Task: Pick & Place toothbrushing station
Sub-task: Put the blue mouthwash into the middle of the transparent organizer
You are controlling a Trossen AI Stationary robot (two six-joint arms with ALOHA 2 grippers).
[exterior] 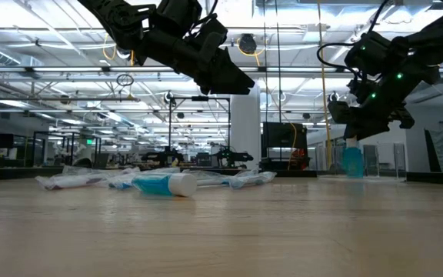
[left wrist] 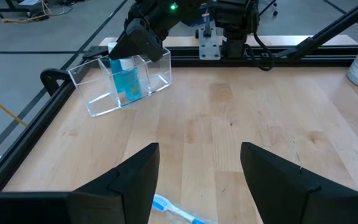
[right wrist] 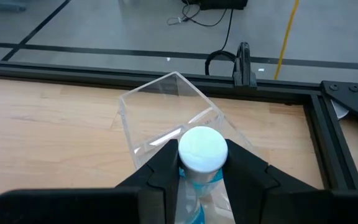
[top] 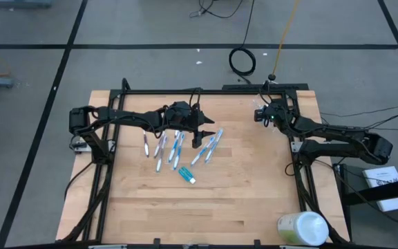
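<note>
A small clear plastic cup (left wrist: 98, 93) stands on the table near its far right corner; it also shows in the right wrist view (right wrist: 160, 112). My right gripper (top: 262, 114) is above it, shut on a teal tube with a white cap (left wrist: 129, 81). Several blue, white and purple toothbrushes (top: 175, 149) lie flat at the table's middle, with another teal tube (top: 187, 175) lying just nearer. My left gripper (top: 199, 138) hovers open over the toothbrushes and touches nothing. One blue toothbrush (left wrist: 174, 209) shows between its fingers. My right gripper pinches the tube's white-capped upper end (right wrist: 202, 149) between its two fingers, coming from above and pointing down. The tube stands upright, its teal body (exterior: 352, 163) down inside the clear cup. I cannot tell whether its lower end touches the cup's floor.
A large pale green-and-white round container (top: 302, 228) lies at the table's near right corner. A black frame (top: 185, 92) runs along the table's far edge and both sides. Bare wood lies between the toothbrushes and the cup.
</note>
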